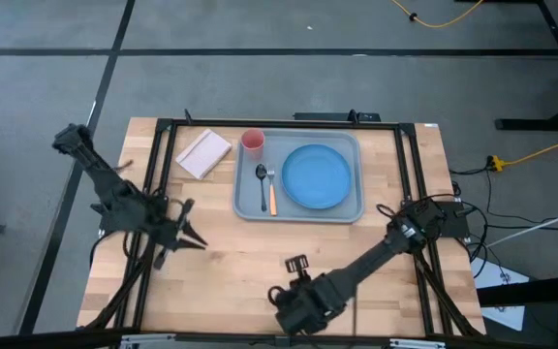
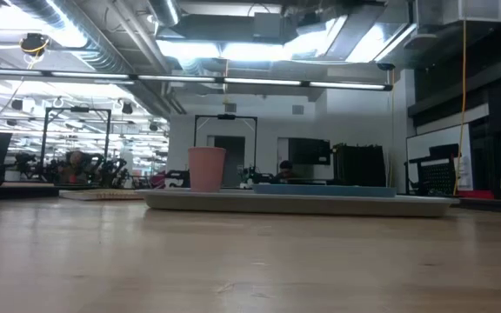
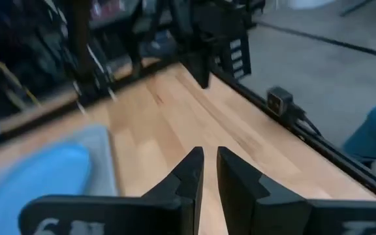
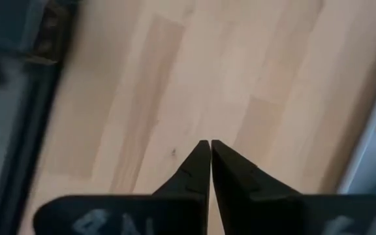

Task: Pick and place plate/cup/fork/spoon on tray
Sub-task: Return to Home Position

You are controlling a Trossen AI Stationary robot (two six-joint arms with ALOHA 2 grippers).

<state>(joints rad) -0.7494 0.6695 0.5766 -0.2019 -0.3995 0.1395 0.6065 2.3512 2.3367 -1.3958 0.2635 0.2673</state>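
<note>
The pale grey-blue tray (image 1: 245, 208) lies at the table's far middle. On it rest the bright-blue plate (image 1: 316, 176), the pink-red cup (image 1: 252, 142) standing upright at its far left corner, the dark spoon (image 1: 262, 179) and the orange-handled fork (image 1: 271, 194), which lie side by side left of the plate. My left gripper (image 1: 198, 242) is shut and empty over bare wood, left of the tray and nearer than it. My right gripper (image 1: 295, 263) is shut and empty over the near middle of the table. The low view shows the cup (image 2: 206, 168) and the tray (image 2: 303, 203).
A small beige pad (image 1: 203, 153) lies on the table left of the cup. Black frame rails run along the table's edges. Bare wood lies between the tray and the near edge. The left wrist view shows the plate (image 3: 38, 173) and the right arm farther off.
</note>
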